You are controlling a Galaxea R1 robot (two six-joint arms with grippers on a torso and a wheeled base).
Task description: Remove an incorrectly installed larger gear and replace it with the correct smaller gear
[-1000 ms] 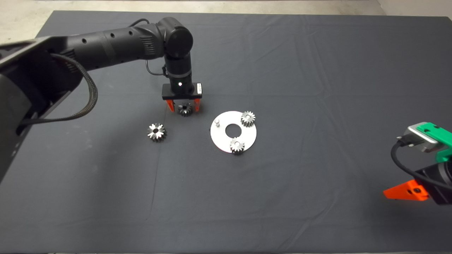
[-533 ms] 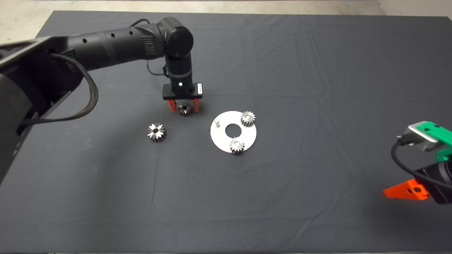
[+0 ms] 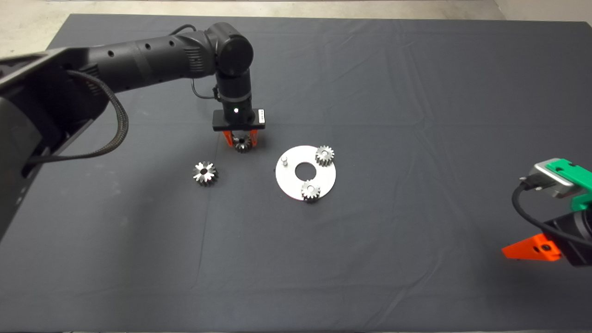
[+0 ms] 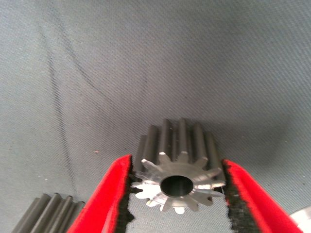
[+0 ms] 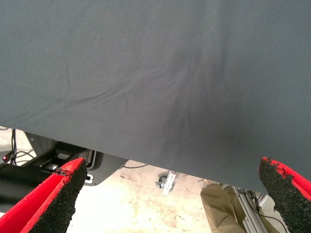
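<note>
Reaching down over the counter left of the round silver plate, the left pincer has its red fingers pressed against both sides of the smaller gear, which sits on the dark mat. The larger gear lies alone on the mat, near and to the left, while two other small gears sit on the plate beside a bare peg. The right pincer waits at the lower right edge with its fingers spread wide apart.
</note>
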